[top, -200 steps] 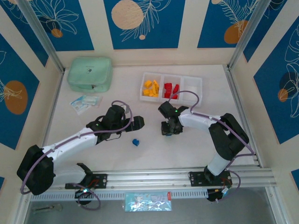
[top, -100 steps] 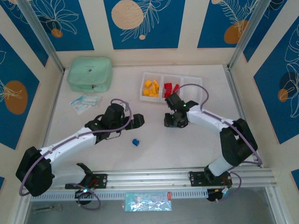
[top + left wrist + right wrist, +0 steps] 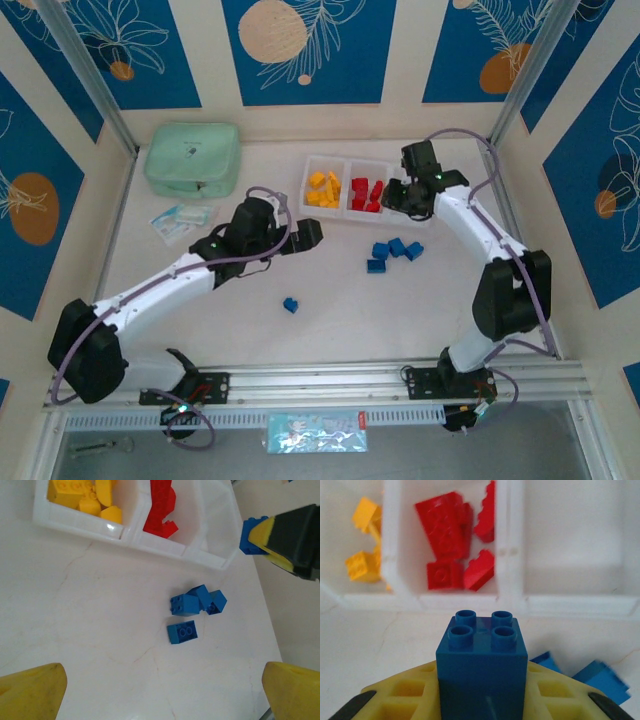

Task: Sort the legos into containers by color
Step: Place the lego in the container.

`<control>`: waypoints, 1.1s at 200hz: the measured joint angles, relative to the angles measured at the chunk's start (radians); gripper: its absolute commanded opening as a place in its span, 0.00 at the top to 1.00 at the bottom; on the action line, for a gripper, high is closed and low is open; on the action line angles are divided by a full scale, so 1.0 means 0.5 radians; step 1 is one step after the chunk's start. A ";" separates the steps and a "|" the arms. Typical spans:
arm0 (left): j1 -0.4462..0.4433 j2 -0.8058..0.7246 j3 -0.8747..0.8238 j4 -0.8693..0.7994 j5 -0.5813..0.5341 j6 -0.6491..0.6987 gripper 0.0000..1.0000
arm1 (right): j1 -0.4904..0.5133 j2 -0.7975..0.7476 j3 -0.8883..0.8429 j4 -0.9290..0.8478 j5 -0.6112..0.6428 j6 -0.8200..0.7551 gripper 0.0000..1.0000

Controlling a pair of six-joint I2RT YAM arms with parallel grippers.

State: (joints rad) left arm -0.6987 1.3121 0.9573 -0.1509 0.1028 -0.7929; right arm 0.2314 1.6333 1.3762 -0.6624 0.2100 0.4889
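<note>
The white tray (image 3: pixel 346 188) holds yellow legos (image 3: pixel 323 189) in its left compartment and red legos (image 3: pixel 366 193) in the middle one. Its right compartment (image 3: pixel 575 530) is bare. My right gripper (image 3: pixel 398 197) hovers at the tray's right end, shut on a blue four-stud lego (image 3: pixel 482 665), also seen as the held blue lego (image 3: pixel 252 535). Four blue legos (image 3: pixel 392 252) lie on the table in front of the tray, and one more blue lego (image 3: pixel 290 305) lies nearer the arms. My left gripper (image 3: pixel 310 233) is open and empty, left of the blue cluster (image 3: pixel 197 602).
A mint-green pouch (image 3: pixel 192 158) sits at the back left with a small clear packet (image 3: pixel 182 220) in front of it. Metal frame rails run along the right side and the near edge of the table.
My right arm lifted from the table's middle and swung back to the tray's right end with a blue lego in its grip, uncovering four blue legos. The left gripper shifted slightly toward the tray.
</note>
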 measured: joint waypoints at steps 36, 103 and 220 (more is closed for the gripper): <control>-0.001 0.100 0.056 0.021 0.028 0.050 0.00 | -0.147 0.352 0.257 -0.011 0.034 -0.051 0.68; -0.001 0.335 0.238 0.019 0.095 0.140 0.00 | -0.237 0.779 0.620 -0.069 0.117 -0.152 0.48; -0.001 0.146 0.208 -0.110 0.090 0.194 0.00 | -0.017 0.346 0.351 -0.153 0.158 -0.130 0.36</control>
State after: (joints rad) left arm -0.6991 1.3853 1.0611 -0.2058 0.1478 -0.6960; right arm 0.2230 1.8061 1.5517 -0.7387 0.2890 0.4236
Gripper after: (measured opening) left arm 0.999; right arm 0.624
